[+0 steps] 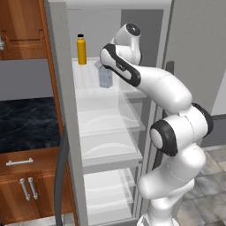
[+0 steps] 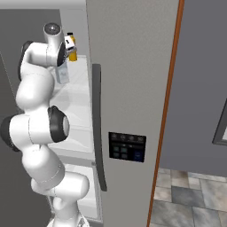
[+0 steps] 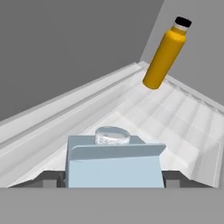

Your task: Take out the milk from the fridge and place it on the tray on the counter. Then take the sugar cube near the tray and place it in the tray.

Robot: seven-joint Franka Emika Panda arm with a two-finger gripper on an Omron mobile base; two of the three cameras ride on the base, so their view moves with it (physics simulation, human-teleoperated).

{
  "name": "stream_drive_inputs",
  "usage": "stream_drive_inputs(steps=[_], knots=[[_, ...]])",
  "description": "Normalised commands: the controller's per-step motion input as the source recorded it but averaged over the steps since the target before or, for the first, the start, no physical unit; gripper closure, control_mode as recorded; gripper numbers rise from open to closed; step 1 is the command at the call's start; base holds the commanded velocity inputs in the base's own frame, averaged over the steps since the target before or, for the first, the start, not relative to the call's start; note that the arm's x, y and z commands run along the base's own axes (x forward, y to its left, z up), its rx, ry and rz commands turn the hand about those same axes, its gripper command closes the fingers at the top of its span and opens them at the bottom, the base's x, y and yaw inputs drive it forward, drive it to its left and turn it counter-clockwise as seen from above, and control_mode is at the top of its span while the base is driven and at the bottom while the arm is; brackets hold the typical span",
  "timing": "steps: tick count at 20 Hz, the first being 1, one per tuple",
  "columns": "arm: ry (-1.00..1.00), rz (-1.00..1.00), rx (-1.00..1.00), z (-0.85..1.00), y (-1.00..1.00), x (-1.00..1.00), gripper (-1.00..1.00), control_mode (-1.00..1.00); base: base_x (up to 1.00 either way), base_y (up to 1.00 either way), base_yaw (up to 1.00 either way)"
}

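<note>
One milk [image 3: 114, 166] carton fills the foreground of the hand view, its gabled top and round cap facing the camera, with the claw [image 3: 114, 180] set around it: a dark finger tip [image 3: 49, 178] shows at each side of the carton, touching or just beside its walls (whether they press it firmly cannot be told). One yellow bottle [image 3: 165, 54] with a black cap stands farther back on the same upper glass shelf [image 3: 183, 118], near the rear corner of the white interior. In the left base view the pale blue carton [image 1: 105, 76] stands upright on that shelf of the open fridge [image 1: 62, 110], with the bottle [image 1: 81, 49] behind it to the left, and more clear levels lie below. The white arm [image 1: 172, 128] rises from the lower right, bends at its dark elbow and reaches into the top compartment. To the left lies a black marbled counter [image 1: 26, 121] over brown wooden cabinets [image 1: 26, 185] with silver handles; grey floor tiles [image 1: 212, 176] show at right.
</note>
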Motion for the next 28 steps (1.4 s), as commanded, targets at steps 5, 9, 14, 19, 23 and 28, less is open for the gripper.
stream_drive_inputs(steps=[5, 9, 14, 19, 23, 28], knots=[[-0.07, 0.0, 0.0, 0.0, 0.34, -0.72, 1.0, -1.0, 0.0, 0.0, 0.0], [-0.13, -0.24, 0.02, 0.21, -0.01, -1.0, 1.0, -1.0, 0.0, 0.0, 0.0], [-0.12, -0.42, 0.04, 0.37, -0.07, -1.0, 1.0, -1.0, 0.0, 0.0, 0.0], [0.0, -0.45, 0.03, 0.46, -0.26, -1.0, 1.0, -1.0, 0.0, 0.0, 0.0], [0.0, -0.4, 0.04, 0.68, -0.56, -1.0, 1.0, -1.0, 0.0, 0.0, 0.0], [0.04, -0.13, 0.0, 0.65, -0.8, -0.88, 1.0, -1.0, 0.0, 0.0, 0.0]])
